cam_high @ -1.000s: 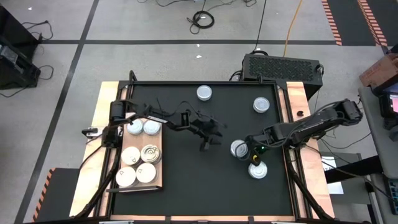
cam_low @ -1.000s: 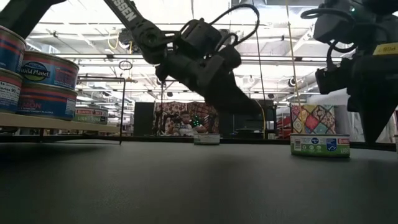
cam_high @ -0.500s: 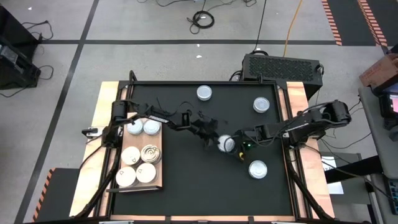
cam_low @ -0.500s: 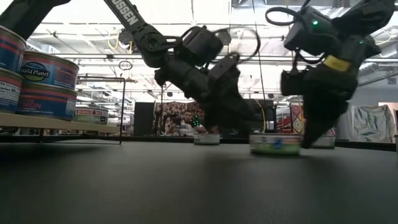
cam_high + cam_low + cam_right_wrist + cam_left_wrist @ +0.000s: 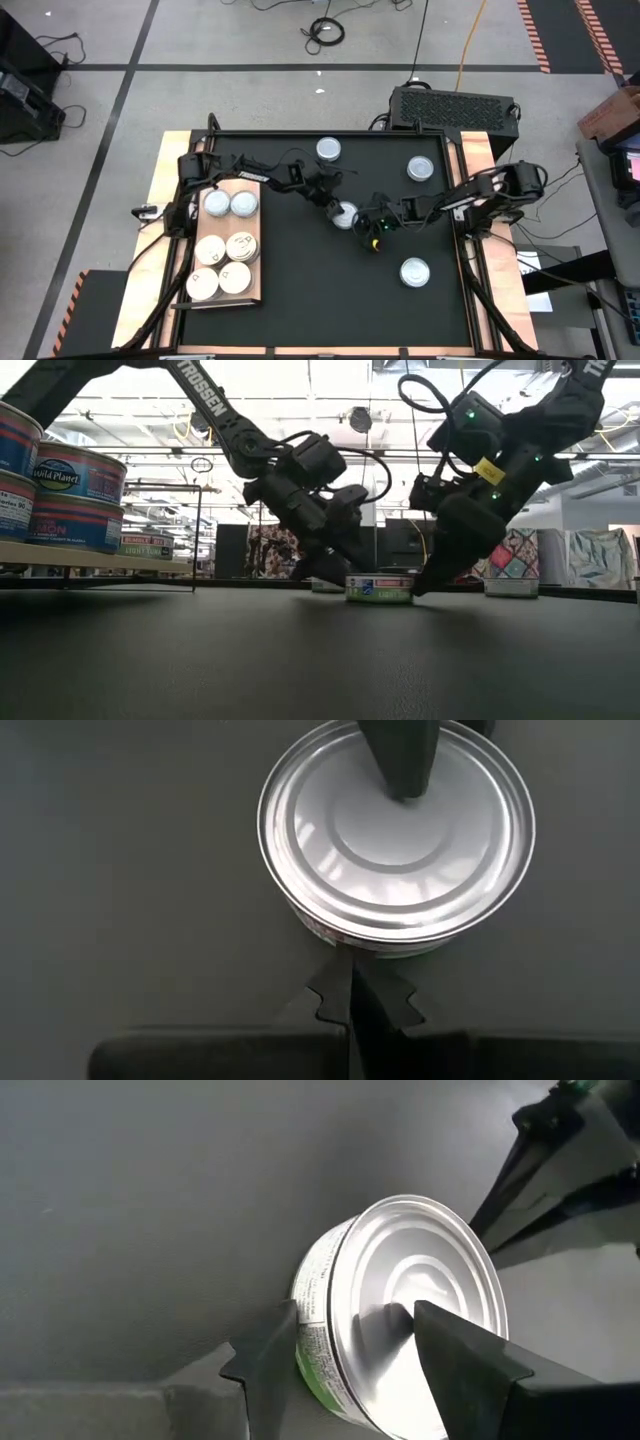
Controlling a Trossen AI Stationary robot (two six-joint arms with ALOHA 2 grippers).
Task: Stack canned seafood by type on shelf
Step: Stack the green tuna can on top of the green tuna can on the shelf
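Note:
A silver-topped can (image 5: 345, 215) sits flat on the black mat, mid-table, between both grippers. My right gripper (image 5: 372, 228) is shut and stands at the can's right side. My left gripper (image 5: 333, 203) is open at its far-left side. In the left wrist view one finger (image 5: 270, 1360) is beside the can's wall and the other (image 5: 460, 1355) reaches over the lid (image 5: 420, 1280). The wooden shelf (image 5: 255, 262) at the table's left carries several cans, cream-topped (image 5: 217, 203) and silver (image 5: 240, 246). My right gripper has its shut fingertips (image 5: 350, 975) against the can's side wall (image 5: 345, 942), coming slanting down from the table's right. The can stands flat on the mat. My left gripper straddles the can's rim; whether either finger touches it, I cannot tell.
Three more silver-topped cans lie on the mat: far middle (image 5: 329, 150), far right (image 5: 420, 168), near right (image 5: 415, 271). In the low view, stacked cans (image 5: 65, 490) on the shelf fill the left edge. A black box (image 5: 455, 105) sits beyond the table's far right corner.
My shut right gripper has moved toward the table's left and far edge, pushing the silver can; the can has slid across the mat from the right part to the middle. My left gripper has drawn back toward the far-left and now stands around the can.

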